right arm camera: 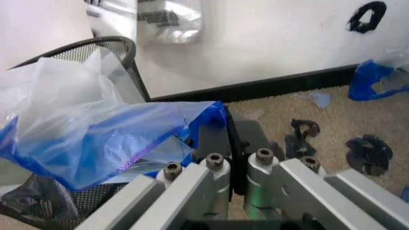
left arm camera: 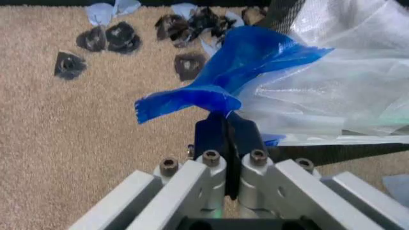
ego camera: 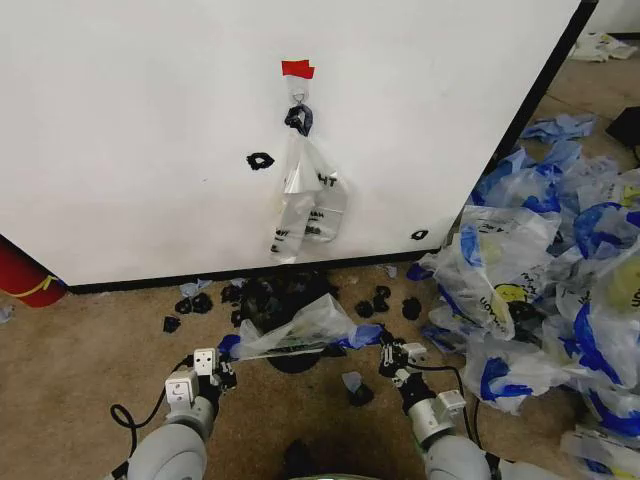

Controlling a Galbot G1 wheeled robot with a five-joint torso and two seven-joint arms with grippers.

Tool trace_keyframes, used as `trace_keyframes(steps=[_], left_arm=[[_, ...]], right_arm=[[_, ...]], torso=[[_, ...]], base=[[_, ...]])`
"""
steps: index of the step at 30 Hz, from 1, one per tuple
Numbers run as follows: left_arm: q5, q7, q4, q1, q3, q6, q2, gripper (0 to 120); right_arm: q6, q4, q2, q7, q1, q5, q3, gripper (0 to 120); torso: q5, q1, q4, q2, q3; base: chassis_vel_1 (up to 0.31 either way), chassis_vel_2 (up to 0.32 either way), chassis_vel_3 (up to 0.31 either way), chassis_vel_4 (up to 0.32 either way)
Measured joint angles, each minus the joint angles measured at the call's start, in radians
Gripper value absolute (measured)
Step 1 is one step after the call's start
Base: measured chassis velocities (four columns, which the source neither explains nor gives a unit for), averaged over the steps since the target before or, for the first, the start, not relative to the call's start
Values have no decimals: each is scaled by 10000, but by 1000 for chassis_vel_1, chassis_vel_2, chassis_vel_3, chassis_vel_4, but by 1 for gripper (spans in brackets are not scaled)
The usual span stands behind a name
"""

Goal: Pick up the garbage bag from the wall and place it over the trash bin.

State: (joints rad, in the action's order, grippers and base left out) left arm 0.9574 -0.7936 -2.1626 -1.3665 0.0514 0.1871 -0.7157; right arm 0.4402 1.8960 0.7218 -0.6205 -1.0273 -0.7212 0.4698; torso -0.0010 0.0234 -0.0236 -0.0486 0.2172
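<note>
Bag (ego camera: 300, 328) stretched between left claw (ego camera: 226, 375) and right claw (ego camera: 388, 355).

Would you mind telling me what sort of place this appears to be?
Probably a robot test area, not a home: a large plain white panel stands on tan carpet, and many blue-and-white plastic bags lie heaped beside black scraps.
</note>
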Motion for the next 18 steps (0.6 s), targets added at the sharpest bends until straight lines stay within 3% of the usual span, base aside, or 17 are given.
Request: trace_keyframes(steps=[4, 15, 18], left_arm=[[-134, -23, -107, -110, 59, -29, 9, 11], [-211, -32, -618, -438, 304, -26, -10, 54], [-229, -42, -738, -542, 349, -23, 3, 63]], right_arm=[[2, 60, -17, -13, -98, 54, -95, 1], [34, 288, -123, 19, -475, 196, -521, 44], [43, 330, -148, 25, -569, 238, -604, 51]], torso=[[-1, 0, 0, 0, 0], [0, 0, 0, 0, 1], [0, 0, 0, 0, 1]], base=[[0, 0, 0, 0], [0, 0, 0, 0], [0, 0, 0, 0]])
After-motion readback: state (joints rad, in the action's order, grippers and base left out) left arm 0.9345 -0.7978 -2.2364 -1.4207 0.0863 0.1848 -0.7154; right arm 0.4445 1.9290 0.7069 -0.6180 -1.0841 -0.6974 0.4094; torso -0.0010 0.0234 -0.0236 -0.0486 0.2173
